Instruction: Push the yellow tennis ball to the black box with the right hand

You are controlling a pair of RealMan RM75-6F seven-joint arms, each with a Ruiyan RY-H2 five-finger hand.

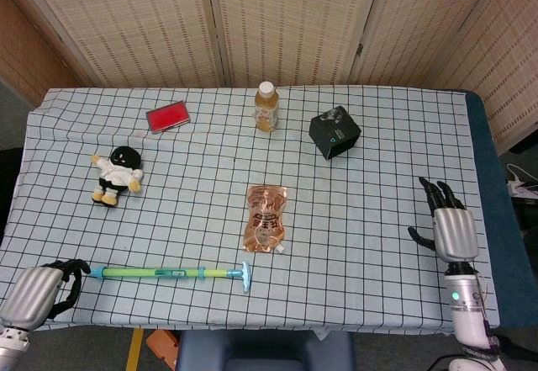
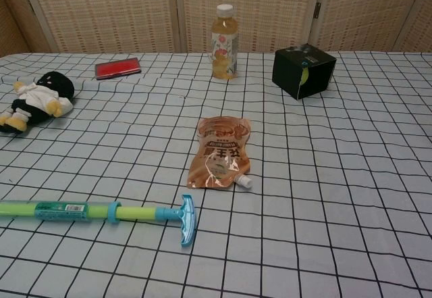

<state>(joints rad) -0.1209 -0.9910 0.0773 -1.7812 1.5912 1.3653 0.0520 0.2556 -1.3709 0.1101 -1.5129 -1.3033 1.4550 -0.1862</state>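
Observation:
The black box (image 1: 334,133) stands at the back right of the checked table; the chest view shows it too (image 2: 304,71). A sliver of the yellow tennis ball (image 2: 305,76) shows inside the box's open front face. My right hand (image 1: 450,224) hovers near the table's right front, far from the box, with its fingers spread and nothing in it. At the front left corner, my left hand (image 1: 38,291) has its fingers curled in and holds nothing. It sits just left of the green stick's end. Neither hand appears in the chest view.
A juice bottle (image 1: 266,107) stands left of the box. An orange pouch (image 1: 266,217) lies mid-table, a green and blue stick (image 1: 168,272) along the front, a plush doll (image 1: 116,173) at the left, and a red case (image 1: 167,116) at the back left.

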